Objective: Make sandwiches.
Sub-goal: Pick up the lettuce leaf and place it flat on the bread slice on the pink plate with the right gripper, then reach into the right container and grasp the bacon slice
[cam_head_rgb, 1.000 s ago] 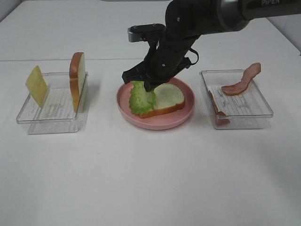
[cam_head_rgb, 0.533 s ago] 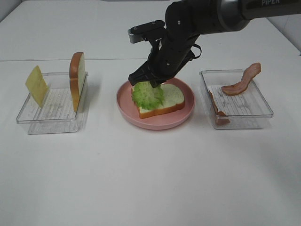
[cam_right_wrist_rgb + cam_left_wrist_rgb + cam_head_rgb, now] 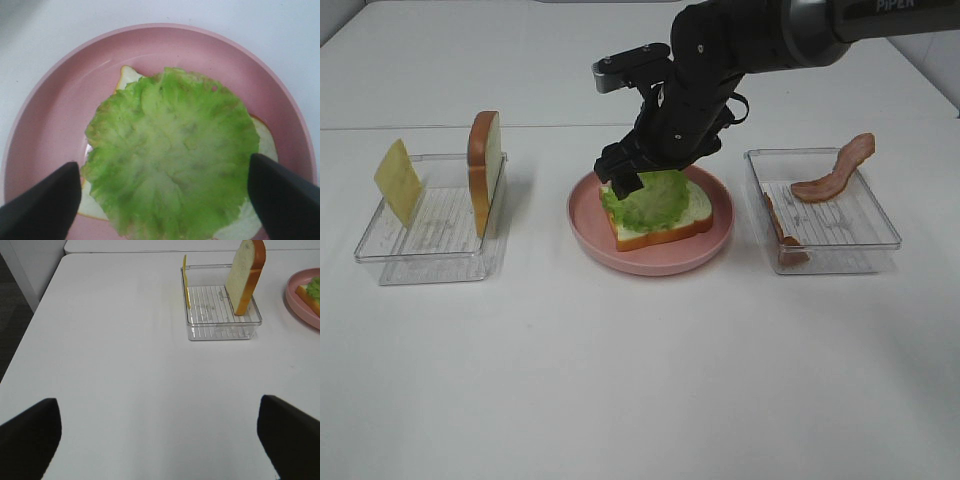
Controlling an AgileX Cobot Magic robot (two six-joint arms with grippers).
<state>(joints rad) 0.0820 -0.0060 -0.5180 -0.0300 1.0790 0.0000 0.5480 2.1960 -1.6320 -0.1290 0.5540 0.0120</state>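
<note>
A pink plate (image 3: 650, 262) in the middle holds one white, brown-crusted bread slice (image 3: 697, 207) with green ruffled lettuce (image 3: 650, 197) lying flat on it. My right gripper (image 3: 638, 172) hovers just above the lettuce's far left part, open and empty. In the right wrist view its fingers (image 3: 42, 202) stand wide apart on either side of the lettuce (image 3: 172, 150) and plate (image 3: 55, 105). My left gripper (image 3: 157, 407) is open and empty over bare table, out of the high view. The plate's edge (image 3: 300, 295) shows in the left wrist view.
A clear tray (image 3: 430, 255) on the left holds an upright bread slice (image 3: 485, 170) and a yellow cheese slice (image 3: 398, 182). They also show in the left wrist view as tray (image 3: 222, 332), bread (image 3: 245, 275) and cheese (image 3: 186, 282). A clear tray (image 3: 840, 245) on the right holds bacon strips (image 3: 835, 170).
The lettuce hung from my right gripper over the bread's left side. The gripper moved right and let go, and the lettuce now lies flat on the bread.
</note>
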